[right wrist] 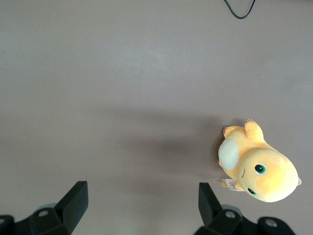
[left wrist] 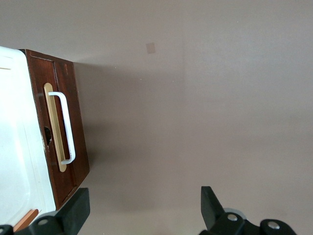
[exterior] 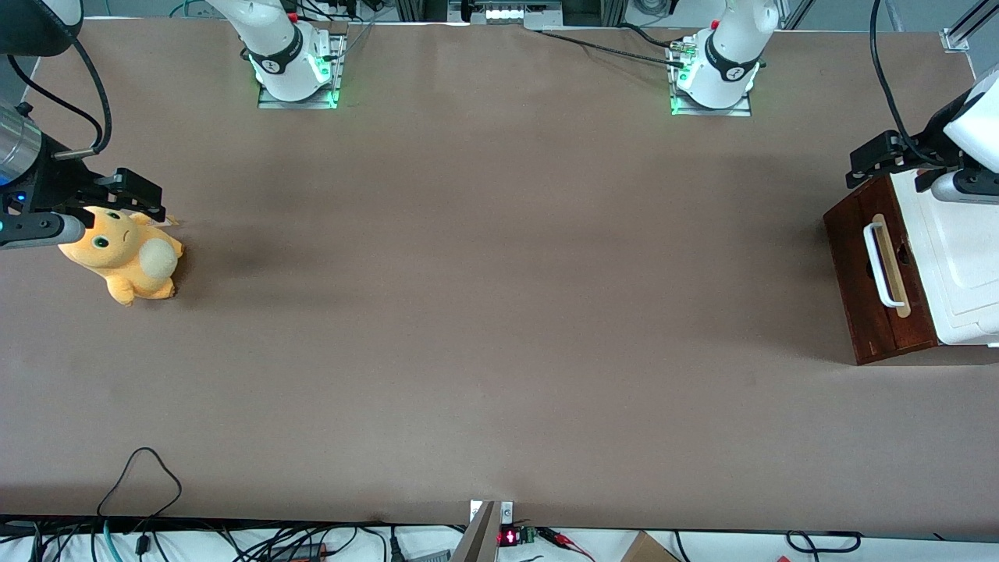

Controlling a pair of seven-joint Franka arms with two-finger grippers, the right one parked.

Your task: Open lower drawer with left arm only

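Drawer work not begun. The lower drawer (exterior: 878,285) sits flush in its cabinet at the working arm's end of the table (exterior: 484,312), no gap showing, no pale interior exposed. Everything is left to do: reach the handle, take hold, pull.

The left arm (exterior: 972,133) hangs over the cabinet's white top (exterior: 964,265). Its gripper (exterior: 886,160) hovers above the cabinet's upper corner, on the edge farther from the front camera, touching nothing. In the wrist view the gripper (left wrist: 142,213) is spread wide, nothing between the fingers (left wrist: 76,208), bare table beneath. Judged: released and ready, but well apart from the handle.

Look of the drawer: dark reddish-brown wood front, glossy, with visible panel seams. A white bar handle (exterior: 880,264) stands proud of a pale wood strip (exterior: 896,273) running along the front. A small dark hole shows beside the strip; cannot tell what it is.

An orange plush toy (exterior: 125,254) lies at the parked arm's end, far from the cabinet.
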